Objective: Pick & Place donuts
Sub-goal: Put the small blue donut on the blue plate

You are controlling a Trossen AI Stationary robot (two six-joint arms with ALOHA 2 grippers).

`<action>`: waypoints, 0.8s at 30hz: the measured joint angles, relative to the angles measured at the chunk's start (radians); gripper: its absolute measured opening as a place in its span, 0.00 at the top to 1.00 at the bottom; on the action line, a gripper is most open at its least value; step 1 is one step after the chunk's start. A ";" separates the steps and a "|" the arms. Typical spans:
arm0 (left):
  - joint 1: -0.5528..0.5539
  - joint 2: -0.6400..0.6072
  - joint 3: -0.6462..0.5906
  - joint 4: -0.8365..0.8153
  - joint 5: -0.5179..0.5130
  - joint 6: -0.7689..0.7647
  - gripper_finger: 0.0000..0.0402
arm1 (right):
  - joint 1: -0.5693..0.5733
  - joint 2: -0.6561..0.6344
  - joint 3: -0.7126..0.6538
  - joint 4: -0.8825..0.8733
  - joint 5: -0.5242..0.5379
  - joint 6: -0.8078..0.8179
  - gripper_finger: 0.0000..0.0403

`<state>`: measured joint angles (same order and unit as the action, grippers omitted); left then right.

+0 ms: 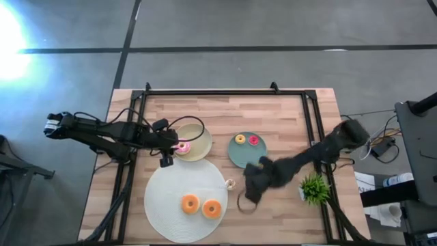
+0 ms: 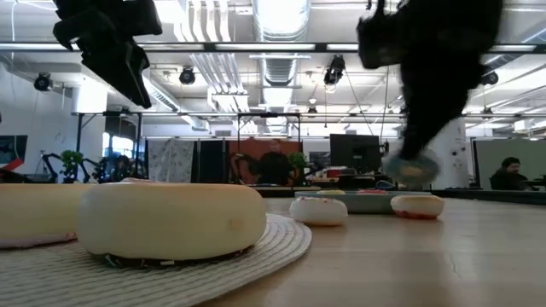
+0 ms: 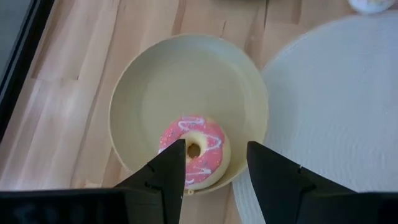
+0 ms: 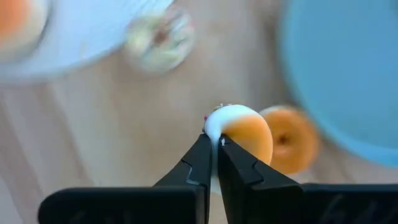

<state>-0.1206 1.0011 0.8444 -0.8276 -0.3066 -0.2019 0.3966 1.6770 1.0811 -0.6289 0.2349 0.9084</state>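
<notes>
My left gripper [image 3: 214, 163] hangs open above the pink-frosted donut [image 3: 193, 149], which lies flat in the cream plate [image 1: 194, 142] near its rim; it touches nothing. My right gripper [image 4: 214, 146] is over the wood between the teal plate [image 1: 246, 156] and the white mat [image 1: 171, 205], shut on a tiny orange-tan donut [image 4: 242, 134] with light-blue frosting. Two larger orange donuts [image 1: 190, 203] [image 1: 212, 209] lie on the mat. Two tiny donuts, orange [image 1: 240, 139] and red [image 1: 253, 140], sit in the teal plate. A whitish tiny donut [image 4: 158, 40] and an orange one [image 4: 291, 142] lie on the table. My right gripper pinches the tiny donut by its rim [image 4: 222, 121] between the two fingertips, coming from above and pointing down. The donut sticks out past the fingertips. It is lifted clear of the table, as the low view shows [image 2: 409, 166].
A small green plant [image 1: 314, 188] stands near the table's right edge, beside the right arm. A black frame [image 1: 205, 92] runs round the table top. Bare wood lies along the far side. People show in the room beyond the table.
</notes>
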 joint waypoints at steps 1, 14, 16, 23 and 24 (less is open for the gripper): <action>-0.007 -0.003 0.000 0.012 -0.010 -0.003 0.64 | -0.036 -0.044 -0.034 0.049 -0.001 0.027 0.97; -0.123 -0.001 -0.044 0.475 -0.522 0.074 0.64 | -0.426 -0.190 -0.328 1.086 0.098 0.412 0.97; -0.120 0.007 -0.079 0.619 -0.525 0.124 0.64 | -0.449 -0.142 -0.312 1.174 0.082 0.444 0.97; -0.117 0.054 -0.203 0.970 -0.533 0.281 0.64 | -0.468 0.022 -0.177 1.349 0.012 0.529 0.97; -0.117 0.058 -0.213 0.989 -0.534 0.286 0.64 | -0.468 0.042 -0.151 1.350 0.002 0.531 0.97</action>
<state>-0.2375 1.0587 0.6311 0.1614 -0.8404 0.0843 -0.0711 1.7189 0.9303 0.7212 0.2373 1.4391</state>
